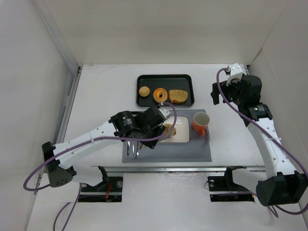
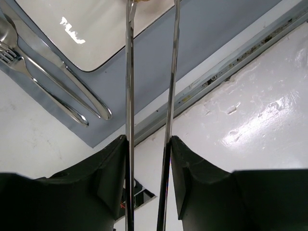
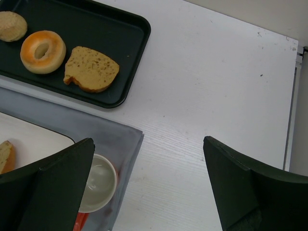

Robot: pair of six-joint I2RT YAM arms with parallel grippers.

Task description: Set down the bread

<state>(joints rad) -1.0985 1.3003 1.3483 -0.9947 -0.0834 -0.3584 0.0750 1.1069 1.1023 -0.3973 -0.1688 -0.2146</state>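
Note:
The bread (image 1: 170, 130) is a small golden-brown slice lying on the white plate (image 1: 181, 136) on the grey mat. Its edge also shows in the right wrist view (image 3: 5, 156). My left gripper (image 1: 160, 126) is shut on a pair of metal tongs (image 2: 129, 86). The two tong arms run out over the plate (image 2: 62, 43), and a sliver of the bread (image 2: 144, 1) shows between their tips at the top edge. I cannot tell whether the tongs pinch it. My right gripper (image 3: 149, 144) is open and empty, high over the table to the right of the mat.
A black tray (image 1: 165, 78) at the back holds a bun (image 1: 143, 91), a doughnut (image 1: 160, 95) and a toast slice (image 1: 178, 96). An orange mug (image 1: 200, 123) stands on the mat (image 1: 197, 150) to the right of the plate. A fork and knife (image 1: 134, 148) lie to its left.

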